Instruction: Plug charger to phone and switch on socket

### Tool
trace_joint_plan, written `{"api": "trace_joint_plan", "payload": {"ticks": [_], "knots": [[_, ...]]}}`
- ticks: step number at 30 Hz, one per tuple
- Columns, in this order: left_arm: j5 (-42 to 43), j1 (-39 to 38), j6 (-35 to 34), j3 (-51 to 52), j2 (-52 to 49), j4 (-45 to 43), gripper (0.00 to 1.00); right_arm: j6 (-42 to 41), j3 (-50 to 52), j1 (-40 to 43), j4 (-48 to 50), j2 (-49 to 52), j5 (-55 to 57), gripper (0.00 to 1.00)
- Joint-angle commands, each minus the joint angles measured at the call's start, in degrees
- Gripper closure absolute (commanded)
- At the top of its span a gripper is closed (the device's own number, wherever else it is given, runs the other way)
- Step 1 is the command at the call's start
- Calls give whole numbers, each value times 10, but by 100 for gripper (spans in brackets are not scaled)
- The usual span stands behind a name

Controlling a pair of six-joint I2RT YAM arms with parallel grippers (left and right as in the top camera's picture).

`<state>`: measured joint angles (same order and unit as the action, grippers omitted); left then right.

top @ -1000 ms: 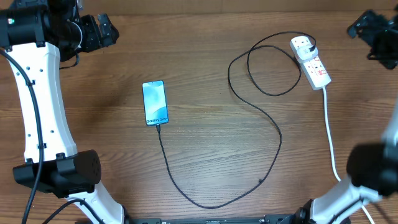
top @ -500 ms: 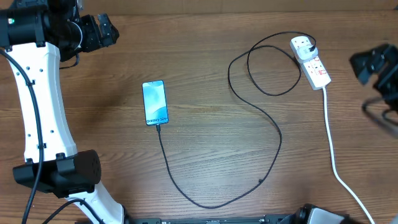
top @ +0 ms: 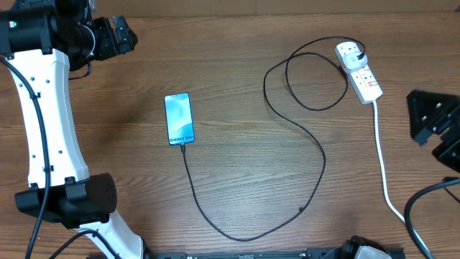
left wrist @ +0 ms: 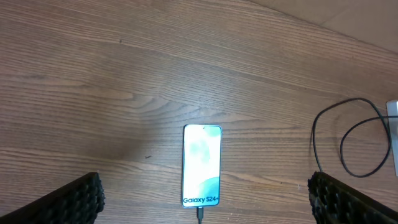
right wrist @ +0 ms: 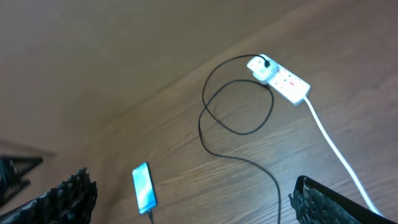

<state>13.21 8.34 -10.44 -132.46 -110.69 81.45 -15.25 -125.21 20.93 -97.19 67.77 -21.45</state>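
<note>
At right edge, right tool (top: 433,122) higher.

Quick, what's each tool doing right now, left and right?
Left tool: open, holding nothing.
Right tool: open, holding nothing.

1. Your work surface is a brown wood-grain table (top: 237,180).
2. The phone (top: 179,119) lies flat on it left of centre, with its screen up and lit.
3. The charger (top: 324,164) is plugged into the phone's near end. You can follow its black cable in a wide curve across the wood and through one loop to the socket (top: 363,78).
4. The socket lies far right, and its thick white cord (top: 381,155) trails toward the near edge.
</note>
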Motion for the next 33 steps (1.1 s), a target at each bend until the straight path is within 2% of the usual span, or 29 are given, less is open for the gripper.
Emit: {"api": "trace_joint_plan", "payload": {"ticks": [1,5,8,14,24,33], "knots": [[-1,-1,1,-1,-5,0,0,117,-3,0,1,-8,-54,0],[-1,-1,1,-1,-5,0,1,130,20,-6,2,-28,-39,0],[-1,-1,1,-1,-5,0,1,130,54,-45,25,-57,3,0],[-1,-1,1,-1,-5,0,0,118,200,-120,187,-162,67,0],[-1,-1,1,-1,-5,0,0,119,606,-181,555,-390,111,0],[-1,-1,1,-1,-5,0,0,116,955,-231,821,-558,129,0]]}}
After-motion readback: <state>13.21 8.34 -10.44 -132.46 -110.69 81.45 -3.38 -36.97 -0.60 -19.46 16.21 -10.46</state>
